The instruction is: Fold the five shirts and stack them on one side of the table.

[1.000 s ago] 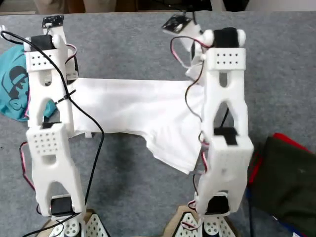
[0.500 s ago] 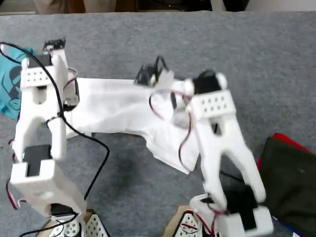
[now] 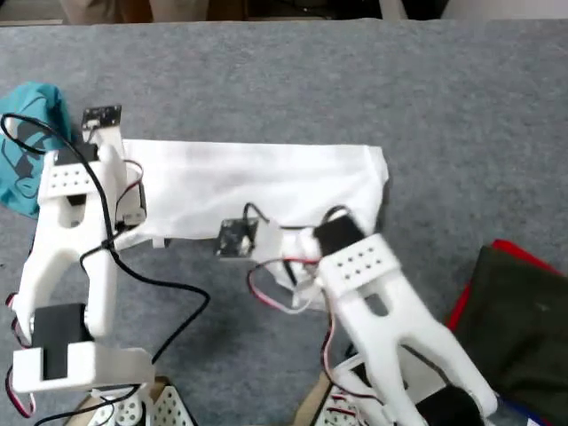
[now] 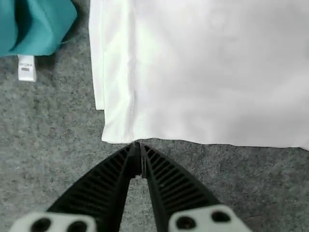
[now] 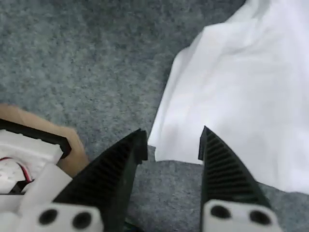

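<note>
Left gripper (image 4: 139,162), pinched together, sits at the white shirt (image 4: 217,72)'s edge.

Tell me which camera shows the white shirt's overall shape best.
The high view: the white shirt lies spread across the table, nearly whole. The left wrist view shows one corner and edge; the right wrist view, one flap's corner.

Our right gripper (image 5: 171,142) has swung back from the far edge of the white shirt (image 3: 257,186) and now hangs, jaws apart, over its near flap. Our left gripper (image 4: 139,155) has drawn back to the shirt's near left corner. The shirt lies flatter, its right edge uncovered, and more of the teal shirt (image 3: 35,133) shows.
</note>
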